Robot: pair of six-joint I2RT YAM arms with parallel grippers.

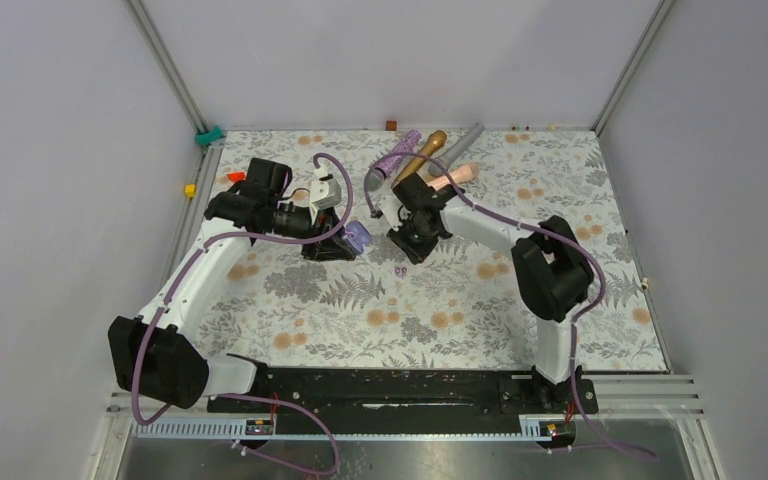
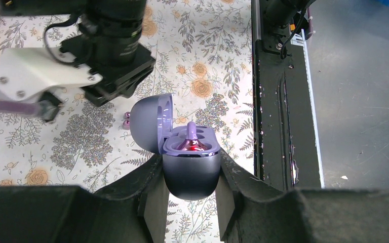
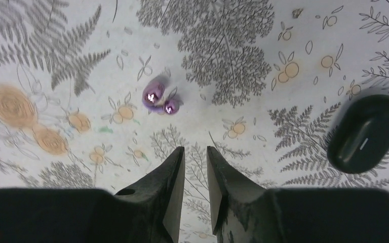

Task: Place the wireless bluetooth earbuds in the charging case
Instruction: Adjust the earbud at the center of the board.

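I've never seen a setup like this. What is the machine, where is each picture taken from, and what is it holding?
Two robot arms stand bolted to a floral table. One picture looks down from overhead; the other two come from cameras on each wrist. The left gripper is shut on an open purple case with one purple earbud already seated inside. The right gripper holds nothing, its fingers slightly apart above another purple earbud lying on the table. A closed black case lies nearby, and microphones lie at the far edge.
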